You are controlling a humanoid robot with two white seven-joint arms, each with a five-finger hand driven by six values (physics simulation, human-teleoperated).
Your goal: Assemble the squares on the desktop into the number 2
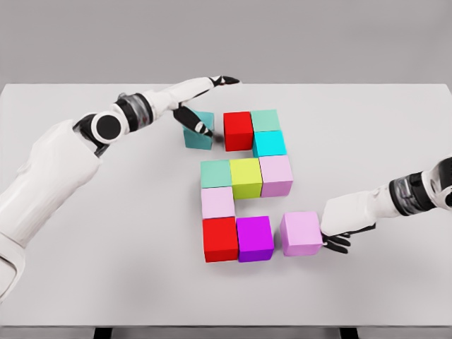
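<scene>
My right hand point(337, 224) presses flat, fingers loose, against the pink cube point(301, 233); I should nudge it left, flush with the purple cube point(255, 238). My left hand point(201, 113) cups the teal cube point(198, 132), not clenched; slide it squarely toward the red cube point(238, 131).

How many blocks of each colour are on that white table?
Teal: 1
Red: 2
Green: 2
Cyan: 1
Yellow-green: 1
Pale pink: 2
Purple: 1
Lilac: 1
Total: 11 blocks
</scene>
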